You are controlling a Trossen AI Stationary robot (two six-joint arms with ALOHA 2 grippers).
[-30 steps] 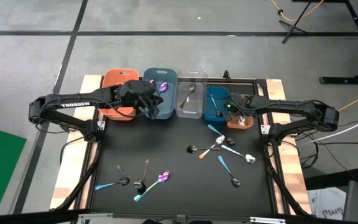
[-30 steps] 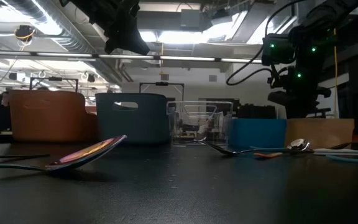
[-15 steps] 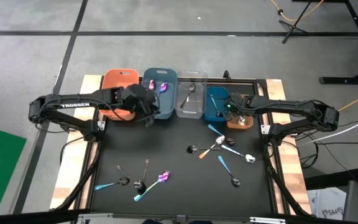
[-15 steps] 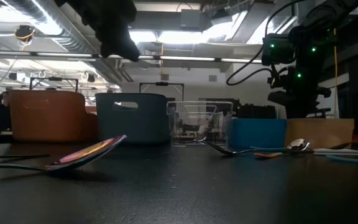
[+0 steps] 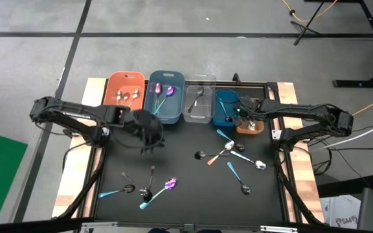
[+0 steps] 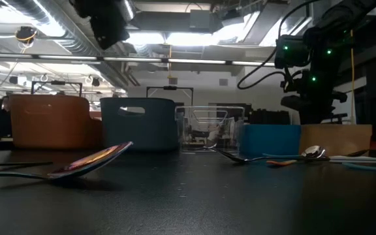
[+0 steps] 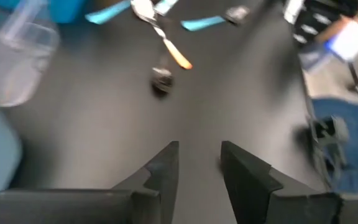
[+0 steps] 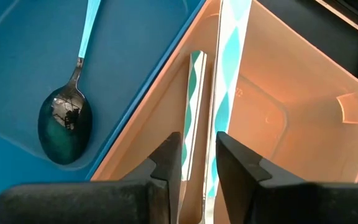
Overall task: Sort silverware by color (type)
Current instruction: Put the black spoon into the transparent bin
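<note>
Loose silverware lies on the black mat in two groups. One is at the near left, with a purple spoon (image 5: 169, 185) (image 6: 90, 162). The other is at the right (image 5: 228, 152), with blue-, orange- and black-handled pieces. My left gripper (image 5: 149, 134) (image 7: 199, 158) hangs open and empty over the mat, just in front of the grey-blue bin (image 5: 177, 113), which holds two purple spoons (image 5: 162, 90). My right gripper (image 5: 247, 116) (image 8: 197, 162) stands over the brown bin (image 8: 291, 124), part open and empty above a slim utensil with a teal-and-white handle (image 8: 232, 56). My right gripper's two fingers stand apart, and the slim teal-and-white handle (image 8: 211, 140) shows beyond them. The fingers slant down from above, and the handle runs on ahead in line with them, inside the brown bin. I cannot tell whether its far end touches the bin.
Five bins stand in a row at the mat's far edge: orange (image 5: 116, 83) with small pieces, grey-blue, clear (image 5: 192, 116) with a silver spoon, blue (image 5: 217, 118) with a blue-handled spoon (image 8: 67, 118), and brown. Bare mat lies between the two groups of silverware.
My left gripper has swung away from above the orange and grey-blue bins toward the table's near edge. It now hangs over the bare mat, and the purple spoons in the grey-blue bin are uncovered. My right arm has kept still.
</note>
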